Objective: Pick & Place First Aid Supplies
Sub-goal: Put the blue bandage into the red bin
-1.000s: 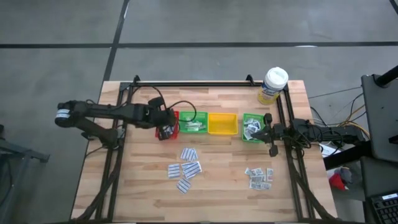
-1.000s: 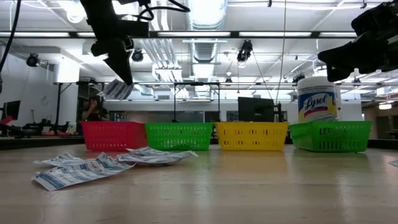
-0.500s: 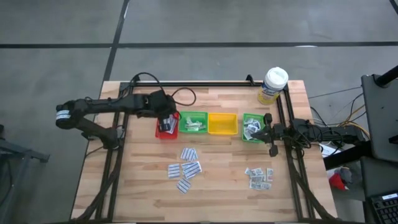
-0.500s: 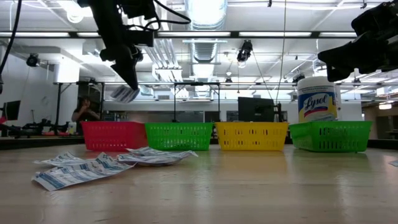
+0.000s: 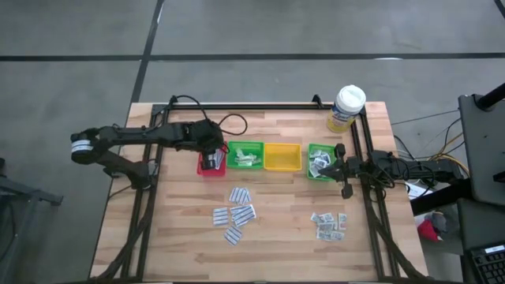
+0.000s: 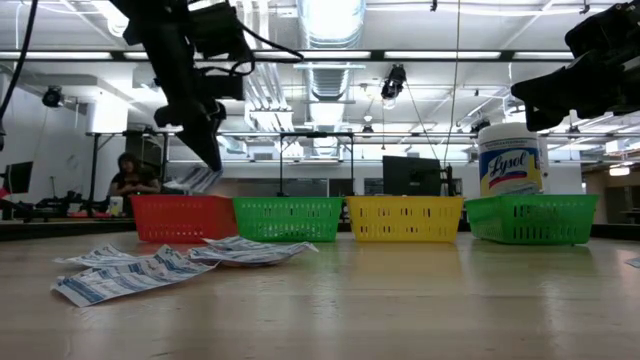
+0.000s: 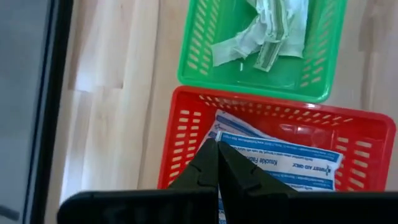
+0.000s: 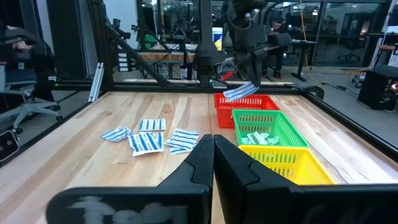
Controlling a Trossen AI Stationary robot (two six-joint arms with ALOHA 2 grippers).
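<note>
Robotics lab, exposed ceiling ducts (image 6: 330, 40), workbenches (image 8: 186, 56), person seated (image 6: 125, 178) behind

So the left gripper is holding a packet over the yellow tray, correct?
Not quite: the left gripper holds the packet over the red tray, not the yellow one, as the high view shows.

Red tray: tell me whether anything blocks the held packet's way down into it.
Nothing visible does. The left gripper, shut on the white printed packet, holds it just above the red tray. In the left wrist view the packet hangs over the tray's open top.
</note>
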